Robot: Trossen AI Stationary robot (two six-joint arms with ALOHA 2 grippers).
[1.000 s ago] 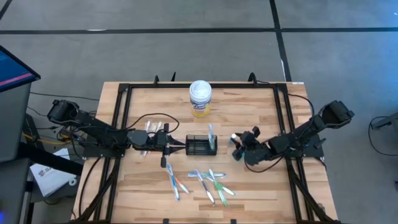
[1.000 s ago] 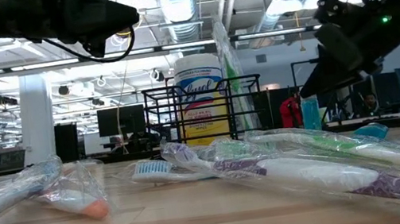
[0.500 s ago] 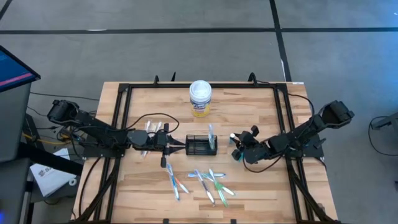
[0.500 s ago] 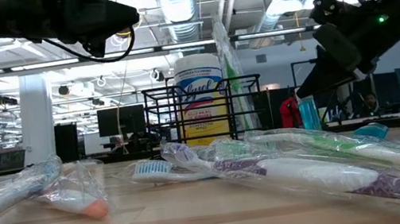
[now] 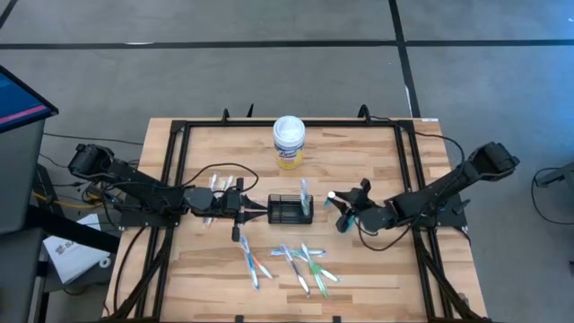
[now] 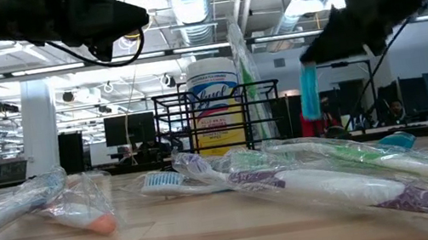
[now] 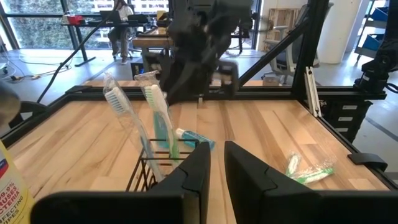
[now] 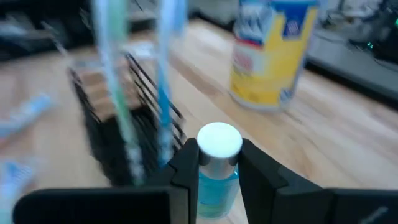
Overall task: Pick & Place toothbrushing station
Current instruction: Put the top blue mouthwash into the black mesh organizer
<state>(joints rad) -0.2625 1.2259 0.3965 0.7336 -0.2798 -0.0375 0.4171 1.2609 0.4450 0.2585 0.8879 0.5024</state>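
Note:
The toothbrushing station point(image 5: 287, 213) is a black wire-mesh holder at mid-table, standing on its base. Two toothbrushes point(image 5: 305, 192) stand in its right end, leaning on the rim point(image 7: 155, 118). My left gripper point(image 5: 265, 209) reaches in level from the left and is nearly shut in the air, above and short of the holder. Just right of the holder, my right gripper point(image 5: 343, 208) is shut on a small blue bottle with a white cap point(image 8: 219, 140), which shows raised off the wood in the low view point(image 6: 309, 92). My left gripper is clear of the holder, higher than its rim, coming level from the table's left. Its fingers are empty. The holder stands flat on the table. My right gripper pinches the blue bottle's body point(image 8: 217, 182) just under the white cap between its two fingers. The fingers come from the table's right, slanting a little downward. The bottle hangs roughly upright, cap up, clear of the table.
A white canister with a yellow label point(image 5: 289, 142) stands behind the holder near the far edge. Several wrapped toothbrushes point(image 5: 291, 262) lie on the near part of the table, and more packets point(image 5: 220, 185) lie by my left arm. Black frame rails point(image 5: 408, 170) border the table.
My right gripper has risen and tipped toward level, carrying the blue bottle up from the table top and a little toward the holder. The bottle now hangs clear of the wood. The holder has stayed where it was.

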